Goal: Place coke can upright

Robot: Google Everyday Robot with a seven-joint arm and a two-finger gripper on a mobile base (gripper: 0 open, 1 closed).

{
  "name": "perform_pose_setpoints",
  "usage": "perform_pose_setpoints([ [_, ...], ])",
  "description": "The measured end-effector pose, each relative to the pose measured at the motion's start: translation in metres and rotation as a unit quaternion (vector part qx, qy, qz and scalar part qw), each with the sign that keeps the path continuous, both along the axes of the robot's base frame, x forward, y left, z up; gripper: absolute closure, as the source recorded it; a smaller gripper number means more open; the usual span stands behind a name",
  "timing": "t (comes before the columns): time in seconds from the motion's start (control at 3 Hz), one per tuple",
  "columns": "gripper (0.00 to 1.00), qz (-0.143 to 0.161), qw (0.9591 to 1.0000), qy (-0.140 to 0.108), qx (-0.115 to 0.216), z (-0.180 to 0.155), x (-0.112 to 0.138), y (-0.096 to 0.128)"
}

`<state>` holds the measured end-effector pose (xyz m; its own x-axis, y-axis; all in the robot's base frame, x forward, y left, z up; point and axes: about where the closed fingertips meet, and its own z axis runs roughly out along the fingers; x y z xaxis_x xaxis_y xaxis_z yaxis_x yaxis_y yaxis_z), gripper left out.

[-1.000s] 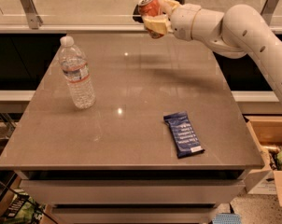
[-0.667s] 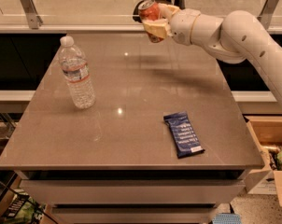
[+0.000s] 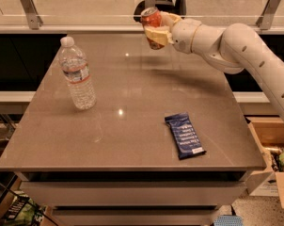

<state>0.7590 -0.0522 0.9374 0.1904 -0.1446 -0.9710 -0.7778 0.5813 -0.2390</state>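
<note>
The coke can [image 3: 152, 22], orange-red with a silver top, is held in my gripper [image 3: 157, 30] above the far middle of the grey table [image 3: 128, 126]. The can is close to upright, tilted slightly, and clear of the table top. The gripper's yellowish fingers [image 3: 159, 34] are shut around the can's body. My white arm [image 3: 236, 51] reaches in from the right.
A clear water bottle [image 3: 77, 74] with a white cap stands upright at the table's left. A dark blue snack packet [image 3: 184, 134] lies flat at the front right. A glass rail [image 3: 85, 6] runs behind the table. A cardboard box [image 3: 273, 154] sits on the floor at right.
The gripper has lowered the can a little. The bottle and the packet have not moved.
</note>
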Motion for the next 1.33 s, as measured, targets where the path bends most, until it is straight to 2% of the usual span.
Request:
perform_pose_setpoints([
  [0.67, 1.00, 0.001, 0.9990, 0.013, 0.042, -0.022, 0.000, -0.003],
  [1.33, 1.00, -0.012, 0.9970, 0.036, 0.067, -0.043, -0.004, -0.007],
])
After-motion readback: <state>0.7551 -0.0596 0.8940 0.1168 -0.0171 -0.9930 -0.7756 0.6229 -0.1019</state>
